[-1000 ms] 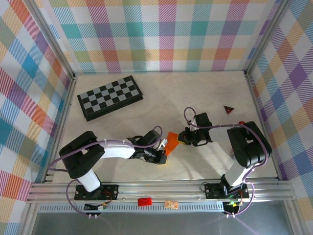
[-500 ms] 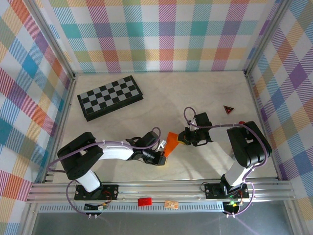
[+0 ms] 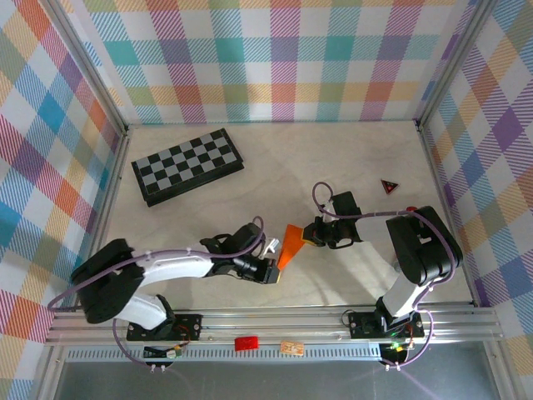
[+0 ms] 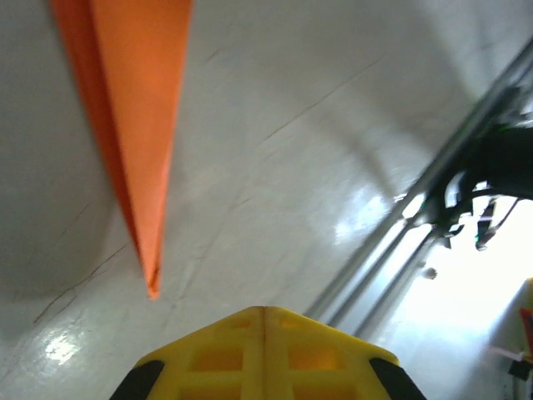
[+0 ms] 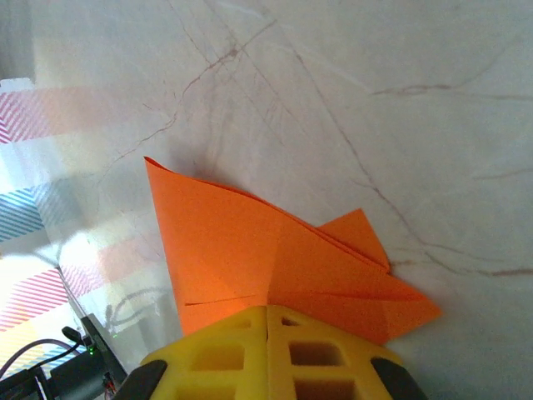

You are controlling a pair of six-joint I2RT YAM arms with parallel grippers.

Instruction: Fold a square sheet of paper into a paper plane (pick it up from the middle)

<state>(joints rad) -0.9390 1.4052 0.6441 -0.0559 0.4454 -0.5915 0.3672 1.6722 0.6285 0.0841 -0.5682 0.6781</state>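
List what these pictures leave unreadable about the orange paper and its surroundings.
- Left wrist view: the orange paper is cut off by the top edge.
- Right wrist view: its near edge is hidden behind the right gripper.
- Top view: its folds and the dark red triangle are too small to read.

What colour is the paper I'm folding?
The paper is bright orange, clearest in the right wrist view.

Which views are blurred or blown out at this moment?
Left wrist: soft throughout, orange paper smeared, white glare at lower right and shiny spots on the table. Right wrist: paper folds crisp, washed-out patch at left edge. Top external: sharp, evenly lit.
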